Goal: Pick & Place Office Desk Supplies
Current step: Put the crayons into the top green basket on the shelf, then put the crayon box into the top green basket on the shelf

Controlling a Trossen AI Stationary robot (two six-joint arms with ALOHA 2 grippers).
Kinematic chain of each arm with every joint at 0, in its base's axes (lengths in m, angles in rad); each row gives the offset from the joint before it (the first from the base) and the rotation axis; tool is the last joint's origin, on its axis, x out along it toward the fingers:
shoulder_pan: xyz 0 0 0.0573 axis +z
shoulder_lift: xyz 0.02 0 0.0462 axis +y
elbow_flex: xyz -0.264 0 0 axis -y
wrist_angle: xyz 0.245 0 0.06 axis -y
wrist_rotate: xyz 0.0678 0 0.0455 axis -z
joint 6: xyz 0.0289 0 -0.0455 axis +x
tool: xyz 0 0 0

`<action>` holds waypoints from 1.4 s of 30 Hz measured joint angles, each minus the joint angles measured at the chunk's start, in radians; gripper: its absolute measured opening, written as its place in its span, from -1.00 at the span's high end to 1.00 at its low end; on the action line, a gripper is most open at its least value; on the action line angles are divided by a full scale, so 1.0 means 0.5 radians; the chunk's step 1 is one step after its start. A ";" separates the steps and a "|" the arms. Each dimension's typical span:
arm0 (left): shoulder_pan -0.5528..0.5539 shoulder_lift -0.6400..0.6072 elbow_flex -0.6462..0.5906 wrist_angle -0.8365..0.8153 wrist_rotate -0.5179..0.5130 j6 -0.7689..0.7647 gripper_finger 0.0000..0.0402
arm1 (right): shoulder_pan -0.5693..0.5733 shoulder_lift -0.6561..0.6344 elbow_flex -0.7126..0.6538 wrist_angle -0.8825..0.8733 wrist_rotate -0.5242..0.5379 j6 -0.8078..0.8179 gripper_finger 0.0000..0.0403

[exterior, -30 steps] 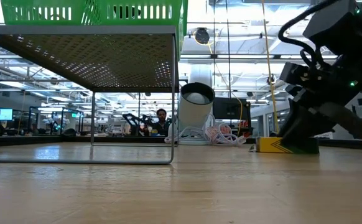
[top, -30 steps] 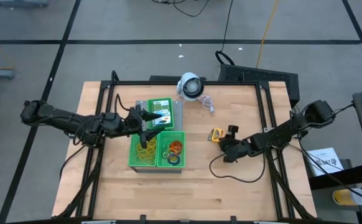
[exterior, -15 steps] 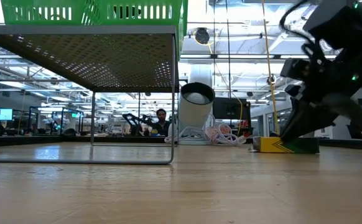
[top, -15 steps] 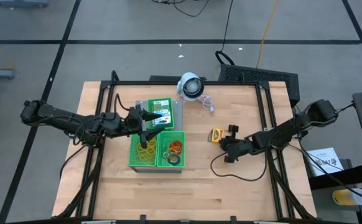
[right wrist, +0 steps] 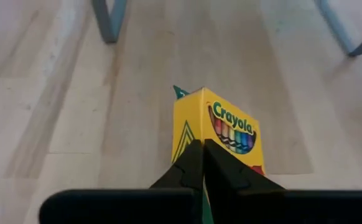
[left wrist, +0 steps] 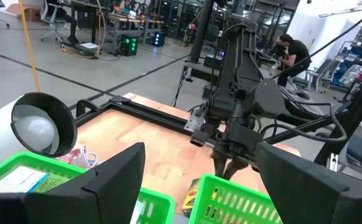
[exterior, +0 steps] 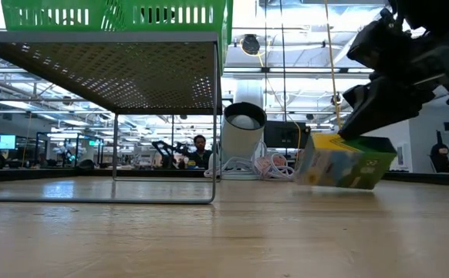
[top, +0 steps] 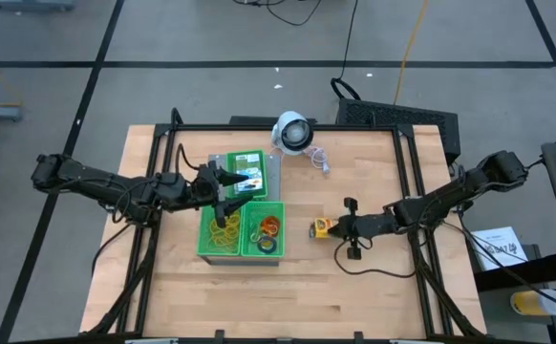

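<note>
A yellow-and-green crayon box (exterior: 344,161) hangs tilted just above the wood table, right of the middle (top: 322,227), with my right gripper (top: 333,227) shut on it. The box's yellow printed face (right wrist: 232,127) shows in the right wrist view. My left gripper (top: 249,188) hovers open over the green trays (top: 280,250), touching nothing. A flat pack with a white-and-blue label lies in the far tray. Rubber-band loops (top: 225,229) and more bands (top: 267,227) lie in the two near compartments. My right gripper holds the crayon box by its near upper end (right wrist: 196,134), where two faces meet, pinched between the two fingers (right wrist: 190,163). They slant down at it from the table's right side. The box hangs tilted below them, clear of the table.
A white round device (top: 292,132) with a coiled cord stands at the far edge. The green trays sit on a raised metal stand whose leg (exterior: 214,116) shows in the low view. A black cable (top: 354,266) loops on the table under the right arm. People are in the room behind.
My right gripper has risen and tipped toward level, carrying the crayon box off the table. The box has gone toward the near edge and a little left, and now hangs tilted where before it lay flat.
</note>
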 joint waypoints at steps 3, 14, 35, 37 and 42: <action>0.000 0.000 0.000 0.002 0.000 0.000 -0.54 | -0.016 -0.014 0.001 0.005 0.067 -0.028 0.99; 0.000 0.000 0.000 0.003 0.001 -0.013 -0.55 | -0.140 -0.015 0.002 0.062 0.095 -0.092 0.99; 0.000 0.000 0.000 0.003 0.000 -0.013 -0.54 | -0.155 0.126 0.007 0.371 -0.273 -0.109 0.42; 0.000 0.000 0.000 0.003 0.001 -0.013 -0.55 | -0.155 0.200 0.006 0.411 -0.253 -0.084 0.15; 0.000 0.000 0.000 0.003 0.000 -0.015 -0.54 | -0.135 0.382 0.006 0.535 -0.209 -0.170 -0.44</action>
